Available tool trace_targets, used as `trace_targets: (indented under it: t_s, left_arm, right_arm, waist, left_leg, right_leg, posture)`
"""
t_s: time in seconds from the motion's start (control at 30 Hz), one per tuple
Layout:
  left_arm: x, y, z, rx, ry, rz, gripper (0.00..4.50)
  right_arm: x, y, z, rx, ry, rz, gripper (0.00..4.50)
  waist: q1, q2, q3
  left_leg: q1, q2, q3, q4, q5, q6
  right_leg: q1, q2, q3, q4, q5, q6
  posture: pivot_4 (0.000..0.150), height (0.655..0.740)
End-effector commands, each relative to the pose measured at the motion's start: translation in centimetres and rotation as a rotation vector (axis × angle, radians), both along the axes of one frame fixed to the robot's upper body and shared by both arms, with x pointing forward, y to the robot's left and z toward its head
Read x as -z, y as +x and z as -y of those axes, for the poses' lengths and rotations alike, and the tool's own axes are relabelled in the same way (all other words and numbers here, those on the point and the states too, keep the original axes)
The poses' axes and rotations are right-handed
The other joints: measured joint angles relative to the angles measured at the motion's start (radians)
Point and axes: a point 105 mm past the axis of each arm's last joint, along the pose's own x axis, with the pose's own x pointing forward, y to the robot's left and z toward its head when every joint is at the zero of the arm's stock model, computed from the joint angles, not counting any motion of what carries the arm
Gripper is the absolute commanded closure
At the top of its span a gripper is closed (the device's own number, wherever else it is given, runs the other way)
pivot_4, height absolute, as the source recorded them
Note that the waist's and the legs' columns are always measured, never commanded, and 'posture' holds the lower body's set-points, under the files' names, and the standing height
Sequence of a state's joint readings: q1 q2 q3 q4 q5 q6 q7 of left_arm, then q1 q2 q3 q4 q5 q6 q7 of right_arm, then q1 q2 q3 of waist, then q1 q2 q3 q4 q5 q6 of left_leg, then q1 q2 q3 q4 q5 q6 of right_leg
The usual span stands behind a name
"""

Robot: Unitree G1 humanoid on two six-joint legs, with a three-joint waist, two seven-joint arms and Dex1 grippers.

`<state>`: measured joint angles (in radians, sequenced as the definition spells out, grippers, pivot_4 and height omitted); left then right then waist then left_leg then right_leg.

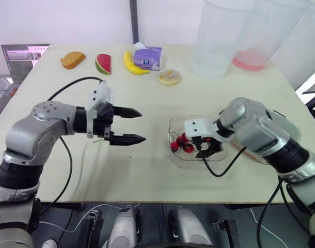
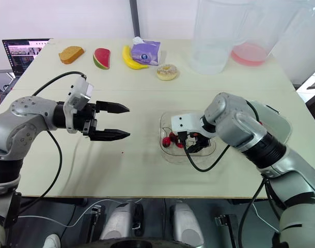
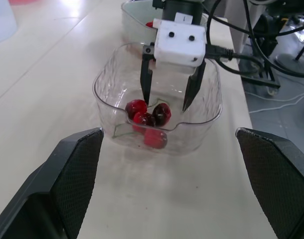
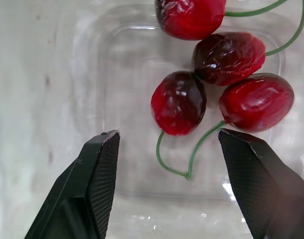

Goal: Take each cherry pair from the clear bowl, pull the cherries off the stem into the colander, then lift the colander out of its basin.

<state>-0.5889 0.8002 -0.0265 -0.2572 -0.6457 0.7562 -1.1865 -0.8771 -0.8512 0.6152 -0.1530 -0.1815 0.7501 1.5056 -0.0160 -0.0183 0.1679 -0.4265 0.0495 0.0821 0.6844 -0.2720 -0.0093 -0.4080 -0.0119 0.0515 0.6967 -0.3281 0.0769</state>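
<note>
The clear bowl (image 1: 174, 124) sits on the table right of centre, with several red cherries (image 1: 181, 145) on green stems (image 4: 189, 164) in it. My right gripper (image 1: 205, 150) reaches down into the bowl, open, its fingertips (image 4: 99, 149) just beside the cherries (image 4: 179, 102) and holding nothing. In the left wrist view it hangs open (image 3: 165, 104) right over the cherry pile (image 3: 148, 119). My left gripper (image 1: 141, 125) hovers open above the table, left of the bowl and pointing at it. A second clear container (image 2: 282, 124), partly hidden behind my right arm, lies right of the bowl.
Two tall clear pitchers (image 1: 219, 36) stand at the back right, one holding pink liquid (image 1: 249, 59). Bread (image 1: 73, 59), a watermelon slice (image 1: 103, 63), a banana (image 1: 131, 64), a tissue pack (image 1: 147, 57) and a donut (image 1: 169, 77) line the far side. A laptop (image 1: 20, 57) is at the far left.
</note>
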Motion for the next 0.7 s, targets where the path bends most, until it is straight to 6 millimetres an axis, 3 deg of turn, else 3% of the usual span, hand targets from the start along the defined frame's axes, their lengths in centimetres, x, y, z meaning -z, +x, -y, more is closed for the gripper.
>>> trace_targets:
  t_s: [0.03, 0.17, 0.37, 0.7]
  left_arm:
    - [-0.9, -0.4, 0.6, 0.030, -0.008, 0.039, 0.00]
    - [-0.8, -0.3, 0.6, 0.028, -0.009, 0.040, 0.00]
    - [-0.9, -0.2, 0.5, 0.027, -0.009, 0.043, 0.00]
    - [-0.8, -0.3, 0.4, 0.022, -0.007, 0.044, 0.00]
  right_arm:
    - [-2.8, 0.2, -0.3, -0.021, 0.037, 0.071, 1.11]
    - [-3.5, 0.2, -0.8, -0.024, 0.064, 0.082, 1.11]
    - [-2.2, -0.8, -2.3, -0.051, 0.086, 0.040, 1.11]
    - [-0.9, -0.7, -2.1, -0.022, 0.071, 0.025, 1.11]
  waist:
    - [0.000, 0.000, 0.000]
    - [0.000, 0.000, 0.000]
    - [-0.001, 0.000, 0.000]
    - [0.000, 0.000, 0.000]
  left_leg:
    - [0.000, 0.000, 0.000, 0.000, 0.000, 0.000]
    - [0.000, 0.000, 0.000, 0.000, 0.000, 0.000]
    - [0.000, 0.000, 0.000, 0.000, 0.000, 0.000]
    - [0.000, 0.000, 0.000, 0.000, 0.000, 0.000]
  right_leg:
    - [0.000, 0.000, 0.000, 0.000, 0.000, 0.000]
    - [0.000, 0.000, 0.000, 0.000, 0.000, 0.000]
    - [0.000, 0.000, 0.000, 0.000, 0.000, 0.000]
    - [0.000, 0.000, 0.000, 0.000, 0.000, 0.000]
  posture:
    - [0.150, 0.7400]
    - [0.150, 0.7400]
    - [0.150, 0.7400]
    - [0.150, 0.7400]
